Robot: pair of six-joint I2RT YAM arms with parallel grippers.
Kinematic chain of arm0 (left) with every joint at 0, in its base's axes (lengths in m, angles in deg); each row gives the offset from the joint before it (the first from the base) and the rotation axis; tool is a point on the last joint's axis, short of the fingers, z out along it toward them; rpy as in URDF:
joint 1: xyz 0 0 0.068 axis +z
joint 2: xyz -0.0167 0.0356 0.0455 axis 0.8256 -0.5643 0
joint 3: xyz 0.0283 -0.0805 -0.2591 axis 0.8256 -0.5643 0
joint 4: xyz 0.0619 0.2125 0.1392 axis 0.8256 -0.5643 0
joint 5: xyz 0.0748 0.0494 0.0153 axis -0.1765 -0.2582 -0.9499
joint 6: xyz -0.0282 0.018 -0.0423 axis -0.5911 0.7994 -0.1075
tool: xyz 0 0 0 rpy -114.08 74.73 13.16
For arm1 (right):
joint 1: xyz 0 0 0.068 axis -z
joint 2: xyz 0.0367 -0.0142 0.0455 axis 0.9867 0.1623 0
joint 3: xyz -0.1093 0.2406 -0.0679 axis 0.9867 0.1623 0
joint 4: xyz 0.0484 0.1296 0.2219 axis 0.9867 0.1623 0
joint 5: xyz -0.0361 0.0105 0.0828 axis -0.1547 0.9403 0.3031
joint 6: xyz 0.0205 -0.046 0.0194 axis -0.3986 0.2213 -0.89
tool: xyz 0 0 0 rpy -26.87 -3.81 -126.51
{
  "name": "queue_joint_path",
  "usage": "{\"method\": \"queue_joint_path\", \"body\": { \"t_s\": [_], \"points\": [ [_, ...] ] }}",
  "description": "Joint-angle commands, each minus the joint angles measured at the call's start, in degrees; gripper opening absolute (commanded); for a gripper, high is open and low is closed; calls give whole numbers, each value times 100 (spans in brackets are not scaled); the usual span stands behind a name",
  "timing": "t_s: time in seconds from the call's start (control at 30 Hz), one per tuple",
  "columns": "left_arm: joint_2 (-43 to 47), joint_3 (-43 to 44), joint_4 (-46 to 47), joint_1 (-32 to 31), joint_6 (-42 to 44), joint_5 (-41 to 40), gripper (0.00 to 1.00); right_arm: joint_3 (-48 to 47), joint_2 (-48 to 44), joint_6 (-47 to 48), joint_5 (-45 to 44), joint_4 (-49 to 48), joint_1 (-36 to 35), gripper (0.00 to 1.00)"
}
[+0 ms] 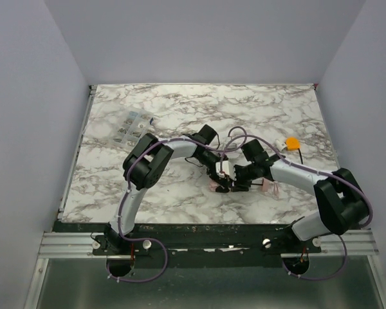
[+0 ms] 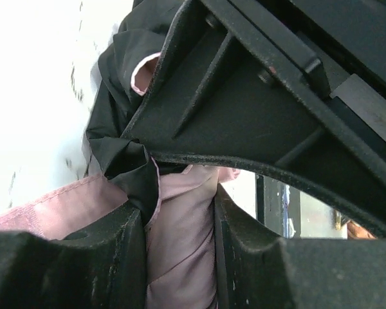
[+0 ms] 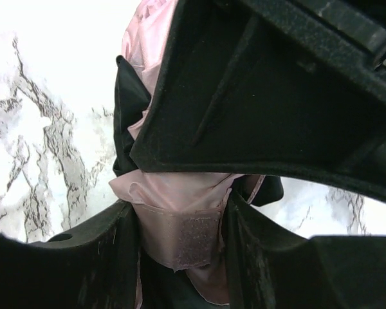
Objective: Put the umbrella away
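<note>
Black fingers (image 2: 83,264) clamped on pink cloth by the table's (image 1: 180,103) near edge

Left gripper (image 2: 180,225) pinches the umbrella (image 2: 51,212) by a fold of pale pink fabric, with black cloth bunched just above. Right gripper (image 3: 181,222) squeezes a pink strap that fills the gap between its fingers. The bundle lies mid-table, close to the near edge, with both wrists crowded over it. Open marble runs toward the far edge. An orange object (image 1: 292,143) sits toward the right edge, and a clear packet (image 1: 134,127) lies near the left edge.
</note>
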Motion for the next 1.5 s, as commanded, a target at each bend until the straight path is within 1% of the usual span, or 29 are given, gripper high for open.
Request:
{"method": "queue_joint_path", "body": {
  "t_s": [0.0,0.13,0.23,0.3,0.37,0.43,0.47,0.57,0.6,0.63,0.67,0.73,0.77,0.8,0.83,0.87,0.9,0.93,0.97,1.0,1.03,1.07,1.1,1.13,1.2,1.27,1.3,1.33,1.47],
  "points": [
    [393,-1067,551,163,-413,-1605,34,-150,858,429,-16,1115,-109,20],
    [1263,-1764,2034,571,-1343,-1492,47,-328,1125,514,134,1518,-100,18],
    [1745,-2166,2846,761,-1812,-1433,51,-499,1319,501,222,1772,-99,15],
    [2011,-2471,3284,818,-2010,-1502,53,-611,1434,514,281,1932,-98,14],
    [2331,-2800,3866,862,-2223,-1662,56,-693,1520,511,344,2063,-100,14],
    [2806,-3322,4329,883,-2168,-2189,57,-801,1643,543,411,2256,-89,13],
    [3190,-3650,4578,881,-2068,-2581,57,-880,1737,567,455,2393,-91,13],
    [4525,-5180,5990,826,-1740,-3960,59,-1104,2016,545,553,2691,-52,12],
    [5111,-5649,6405,782,-1581,-4264,63,-1177,2117,540,592,2776,-37,12],
    [5524,-6297,7060,771,-1485,-4476,82,-1254,2232,504,608,2860,-30,12],
    [5948,-6751,7829,779,-1453,-4579,98,-1380,2337,544,672,3012,-8,12],
    [6363,-7575,9088,808,-1645,-4896,99,-1639,2633,595,792,3347,51,12],
    [6437,-7868,9510,812,-1834,-4986,99,-1796,2800,616,849,3499,81,12],
    [6413,-8029,9905,788,-1943,-4803,99,-1923,2944,577,883,3600,120,12],
    [6267,-8031,10123,788,-1943,-4341,99,-2096,3146,583,928,3766,156,12],
    [6076,-7896,10138,789,-1918,-3668,94,-2248,3334,597,957,3911,184,12],
    [5893,-7799,10076,730,-1777,-2981,87,-2405,3532,637,985,4078,198,12],
    [5772,-7791,10087,427,-1301,-2817,84,-2525,3697,683,1002,4203,213,12],
    [5724,-7848,9969,42,-568,-3012,84,-2601,3814,685,1000,4260,216,12],
    [5763,-7812,9352,-459,450,-3332,84,-2660,3906,671,988,4287,224,12],
    [5828,-7656,8369,-830,1167,-3713,84,-2697,3944,656,979,4290,229,12],
    [5845,-7407,7594,-1202,1817,-4058,85,-2724,3967,647,993,4298,233,12],
    [5766,-7256,7158,-1451,2156,-4521,85,-2750,3986,632,1007,4307,252,12],
    [5670,-7182,7058,-1664,2468,-4807,85,-2775,4010,597,998,4294,257,12],
    [5387,-7036,6951,-1901,2878,-5224,86,-2786,4004,554,946,4248,267,12],
    [5045,-6696,6598,-2026,3201,-5456,86,-2784,3988,518,914,4199,260,12],
    [4868,-6504,6451,-2083,3341,-5607,91,-2780,3979,492,915,4168,260,12],
    [4649,-6372,6395,-2146,3459,-5796,91,-2775,3970,480,910,4154,260,12],
    [3848,-5734,6012,-2252,3597,-6223,91,-2729,3911,428,900,4060,267,13]
  ]
}}
